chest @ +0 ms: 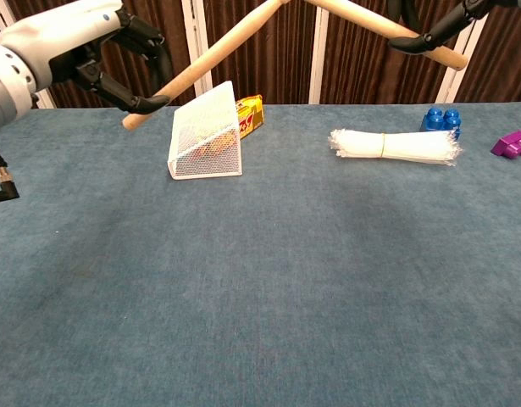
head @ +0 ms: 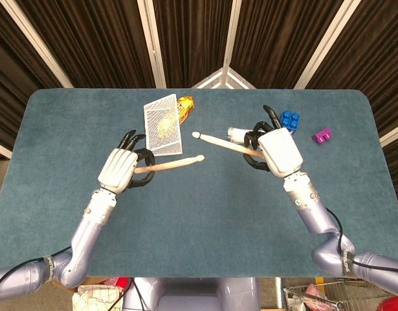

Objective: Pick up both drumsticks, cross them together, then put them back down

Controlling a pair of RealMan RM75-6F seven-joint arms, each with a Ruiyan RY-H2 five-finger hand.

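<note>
- Pale wooden drumstick [head: 169,163] grasped at its butt end by the left hand [head: 121,170]; fingers curled round it, stick raised off the teal-carpeted tabletop [head: 205,214], tip aimed toward the table's middle.
- Second pale wooden drumstick [head: 223,142] clasped by the right hand [head: 276,150], also lifted, tip slanting toward the far-left corner.
- In the head view the two tips sit near each other but apart, above the centre of the tabletop; no contact visible. The chest view shows both shafts rising toward the top of frame, their meeting point cut off.
- Step in hand, as I judge it: pick-up done, crossing under way but not made.
- Next move calls for bringing the hands closer so one shaft lies over the other, then lowering both to the surface.
- Toward the far edge: white wire-mesh basket [chest: 206,133] tipped on its side, a yellow-and-red snack packet [chest: 250,115] just behind it. Packet carries red print, too small to read.
- White bundle of thin strands [chest: 394,145], blue toy brick [chest: 440,119] and purple toy brick [chest: 509,142] lie toward the far-right corner; no lettering legible on any.
</note>
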